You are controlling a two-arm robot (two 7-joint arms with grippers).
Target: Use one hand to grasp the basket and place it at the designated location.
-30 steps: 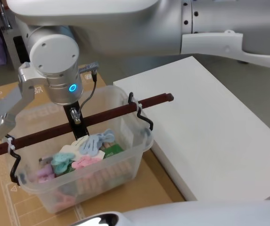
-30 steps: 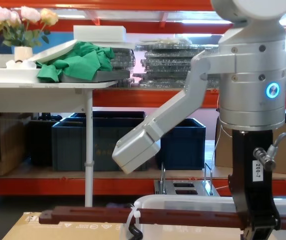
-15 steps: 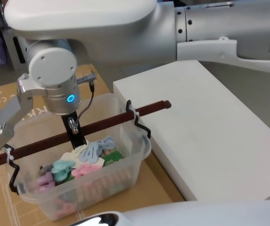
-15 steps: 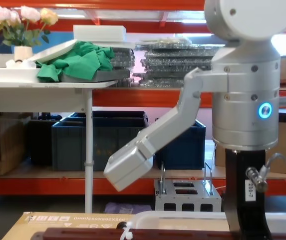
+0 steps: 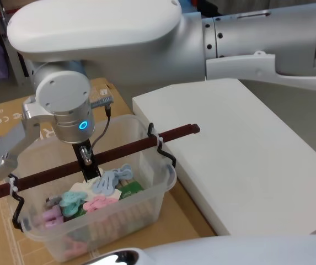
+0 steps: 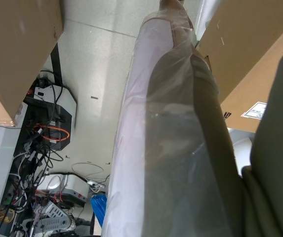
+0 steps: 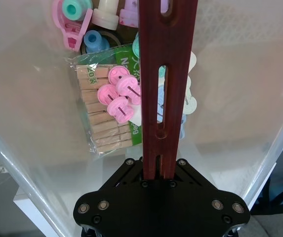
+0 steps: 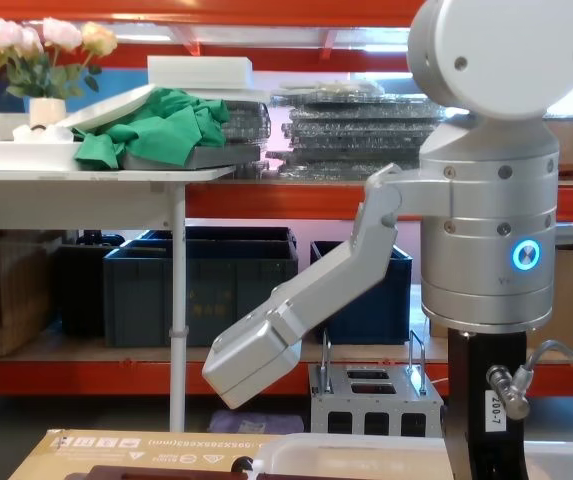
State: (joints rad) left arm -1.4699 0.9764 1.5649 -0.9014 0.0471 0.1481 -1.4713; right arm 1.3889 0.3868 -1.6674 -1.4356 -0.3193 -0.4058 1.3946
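The basket [image 5: 126, 216] sits in the lower left of my head view on the cardboard-covered surface [image 5: 3, 113], just beside a white block [image 5: 246, 154]. Its reddish-brown handle [image 5: 138, 144] runs across the rim. My right end effector [image 5: 89, 164] is clamped on that bar near its middle. The wrist points straight down, and the forearm reaches in from the upper right.
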